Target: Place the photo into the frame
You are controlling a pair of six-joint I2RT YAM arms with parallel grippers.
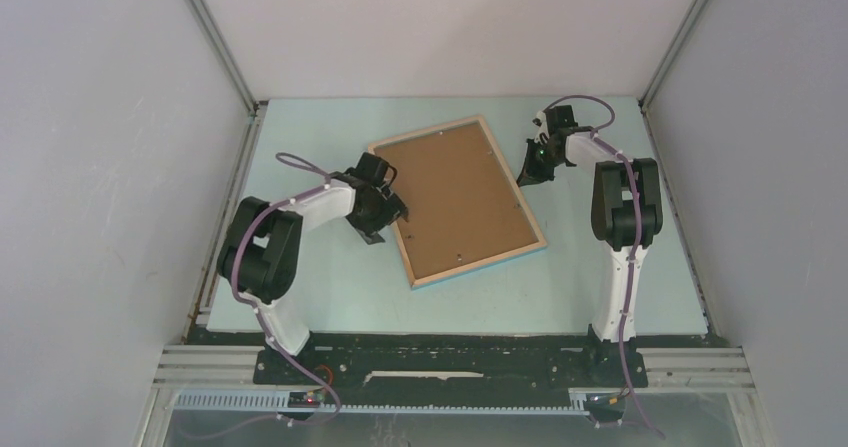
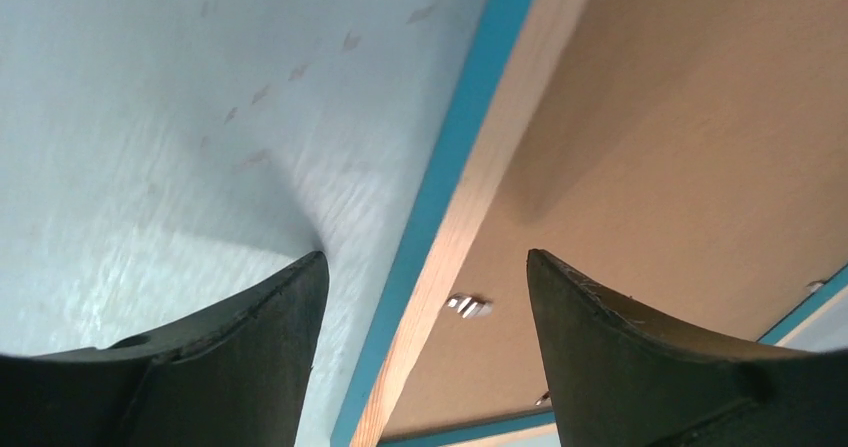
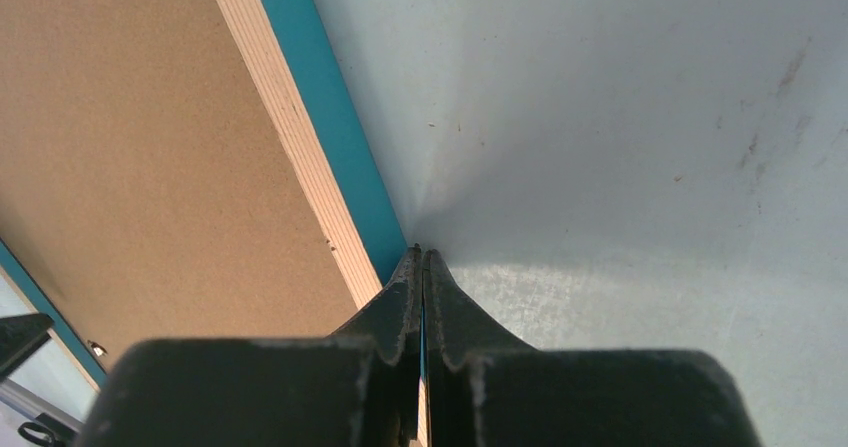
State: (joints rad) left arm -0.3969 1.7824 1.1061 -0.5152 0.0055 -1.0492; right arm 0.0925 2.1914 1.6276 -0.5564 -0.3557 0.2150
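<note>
The frame (image 1: 480, 266) lies face down on the pale table, tilted, its light wood back up and its teal edge showing. A brown backing board (image 1: 455, 197) fills it. The photo is not in view. My left gripper (image 1: 395, 212) is open at the frame's left side. In the left wrist view the gripper (image 2: 427, 257) straddles the wood rail (image 2: 470, 217), one finger over the table and one over the board (image 2: 650, 147). My right gripper (image 1: 527, 177) is shut at the frame's right side. In the right wrist view its tips (image 3: 421, 252) meet against the teal edge (image 3: 330, 137).
A small metal retaining tab (image 2: 468, 305) sits on the board just inside the left rail. Grey enclosure walls (image 1: 120, 167) stand around the table on the left, back and right. A black base rail (image 1: 450, 352) runs along the near edge.
</note>
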